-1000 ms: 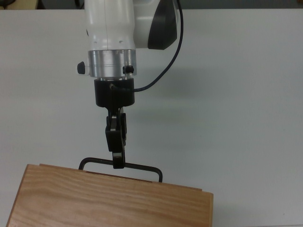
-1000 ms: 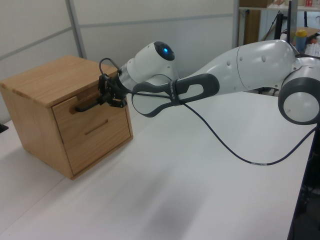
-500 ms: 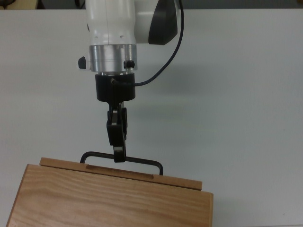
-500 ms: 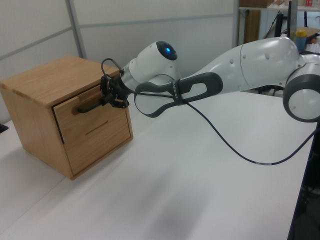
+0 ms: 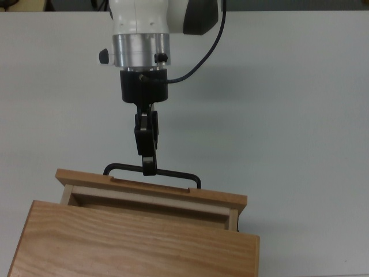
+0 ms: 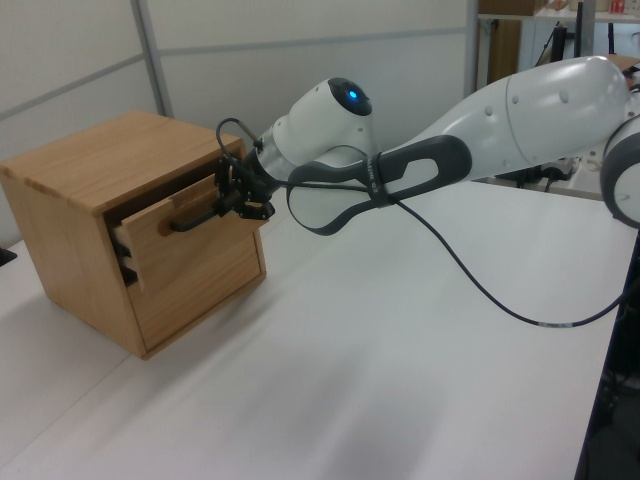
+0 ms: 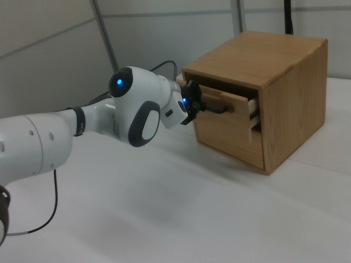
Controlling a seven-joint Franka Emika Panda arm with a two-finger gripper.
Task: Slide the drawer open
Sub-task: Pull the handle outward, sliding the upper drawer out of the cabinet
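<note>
The drawer is the upper one in a light wooden cabinet. It stands partly pulled out, and its hollow inside shows in the top view. Its thin black bar handle runs along the front panel. My gripper is shut on the handle near the middle of the bar. In the left view the drawer juts out of the cabinet toward the left view's right, with the gripper at the handle. The right view shows the drawer out too, with the gripper at its front.
A second drawer front with a groove pull sits shut below the open one. The cabinet stands on a white table. A black cable hangs from the arm above the table. Shelves with items stand at the left view's far right.
The drawer has slid out of the cabinet over the last second. My gripper has drawn back from the cabinet with the handle in its grip.
</note>
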